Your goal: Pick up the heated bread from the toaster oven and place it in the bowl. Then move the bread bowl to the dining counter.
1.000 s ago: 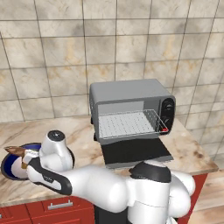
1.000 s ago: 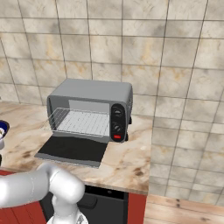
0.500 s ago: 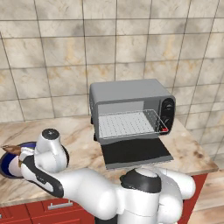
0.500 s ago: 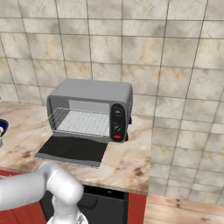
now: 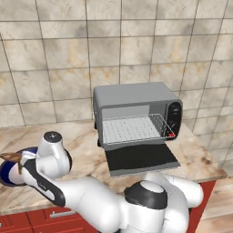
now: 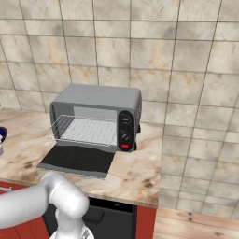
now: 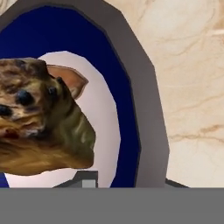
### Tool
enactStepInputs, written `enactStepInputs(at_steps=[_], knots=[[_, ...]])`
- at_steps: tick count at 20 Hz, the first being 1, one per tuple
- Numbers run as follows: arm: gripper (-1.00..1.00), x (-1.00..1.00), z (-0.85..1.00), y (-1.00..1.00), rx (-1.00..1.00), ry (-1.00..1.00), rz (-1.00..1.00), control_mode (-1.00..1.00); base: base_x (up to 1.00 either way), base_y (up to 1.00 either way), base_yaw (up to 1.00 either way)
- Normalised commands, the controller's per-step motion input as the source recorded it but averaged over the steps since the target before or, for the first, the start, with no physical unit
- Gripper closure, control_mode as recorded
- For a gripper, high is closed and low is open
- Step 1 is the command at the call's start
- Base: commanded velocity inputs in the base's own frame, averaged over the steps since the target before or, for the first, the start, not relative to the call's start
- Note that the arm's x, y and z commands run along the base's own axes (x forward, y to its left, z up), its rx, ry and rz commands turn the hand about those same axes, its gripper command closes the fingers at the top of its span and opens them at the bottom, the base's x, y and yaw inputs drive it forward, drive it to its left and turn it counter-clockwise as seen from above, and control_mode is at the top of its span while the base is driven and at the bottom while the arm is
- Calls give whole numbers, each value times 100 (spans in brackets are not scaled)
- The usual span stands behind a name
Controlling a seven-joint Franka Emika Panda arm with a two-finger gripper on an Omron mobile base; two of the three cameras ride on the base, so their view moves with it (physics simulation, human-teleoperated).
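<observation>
The bowl (image 7: 144, 109), dark blue with a white inside, sits on the marble counter at the far left (image 5: 8, 172); a sliver of it shows at the left edge (image 6: 2, 134). The heated bread (image 7: 39, 118), a golden-brown chunk, lies inside it and pokes above the rim (image 5: 11, 157). My gripper (image 7: 129, 183) straddles the bowl's near rim, one fingertip inside and one outside, pressed close on it. The toaster oven (image 5: 136, 113) stands with its black door down and its wire rack bare (image 6: 88, 130). The dining counter is out of view.
The oven's dropped door (image 5: 139, 159) reaches toward the counter's front edge. Red drawer fronts (image 5: 59, 216) run below the counter, with a black appliance front (image 6: 107, 219) to the right. A tiled wall stands behind. My arm's white links lie low over the counter's front.
The wrist has edged left with the bowl while the elbow has swung left. Bowl and bread have slid left; the oven has not moved.
</observation>
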Motion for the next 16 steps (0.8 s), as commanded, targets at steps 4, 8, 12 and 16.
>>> enactStepInputs(at_steps=[4,8,12,16], knots=[[100,-7,0,-35,1,-4,-4,-100,0,0,0],[100,-11,3,-47,4,-10,-10,-100,0,0,0],[100,-12,11,-52,7,-13,-15,-100,0,0,0],[100,-11,16,-48,11,-12,-20,-100,0,0,0]])
